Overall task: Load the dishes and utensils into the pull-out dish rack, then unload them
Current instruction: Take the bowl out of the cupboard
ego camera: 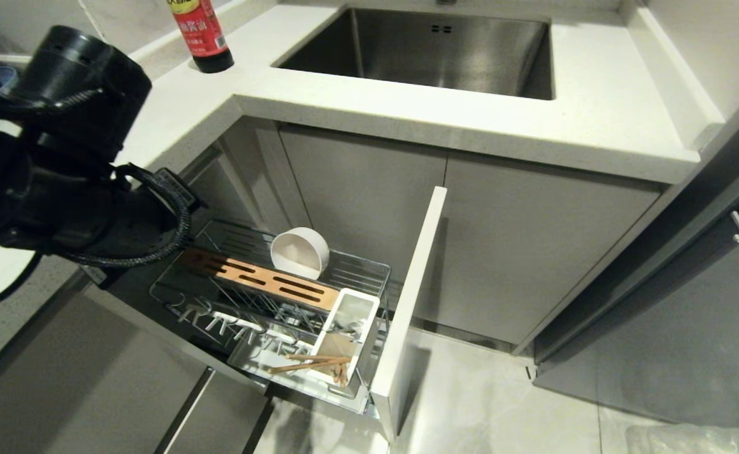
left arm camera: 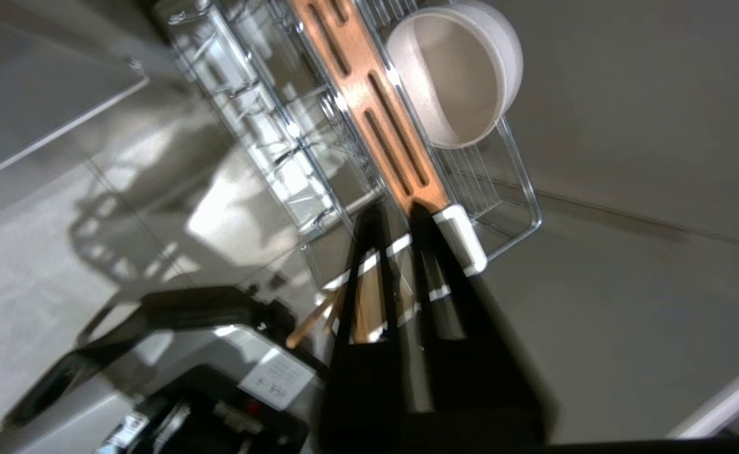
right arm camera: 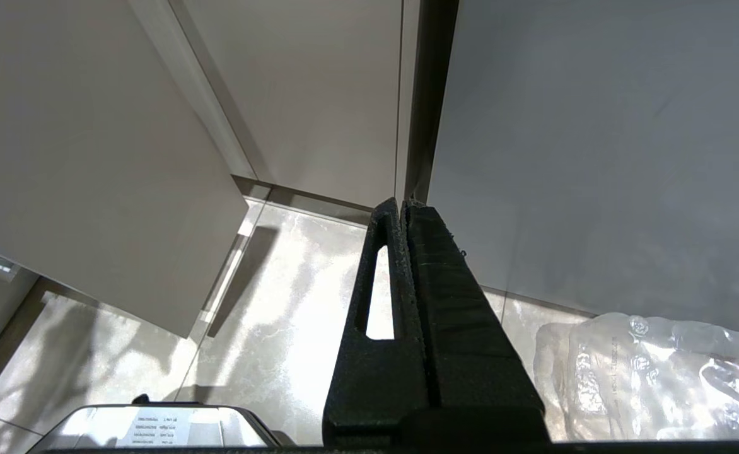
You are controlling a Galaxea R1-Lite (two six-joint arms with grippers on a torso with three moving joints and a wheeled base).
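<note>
dish rack (ego camera: 369, 271): sitting pulled out mid-frame, bowl (ego camera: 300, 252) and chopsticks (ego camera: 309, 362) inside
left gripper (left arm camera: 401, 214): hovering over it, fingers barely apart, empty
next: probably grabbing something to unload

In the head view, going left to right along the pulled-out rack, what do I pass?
Left arm → slotted wooden board → cream-white bowl → white utensil caddy holding chopsticks → pale grey front panel.

We see a shiny chrome wire pull-out dish rack (ego camera: 369, 268) carrying a slotted wooden board (ego camera: 262, 277), a smooth white plastic caddy (ego camera: 350, 331) and a matt cream bowl (ego camera: 300, 252). Thin pale wood chopsticks (ego camera: 309, 362) lie there. The sink (ego camera: 426, 47) is brushed steel.
</note>
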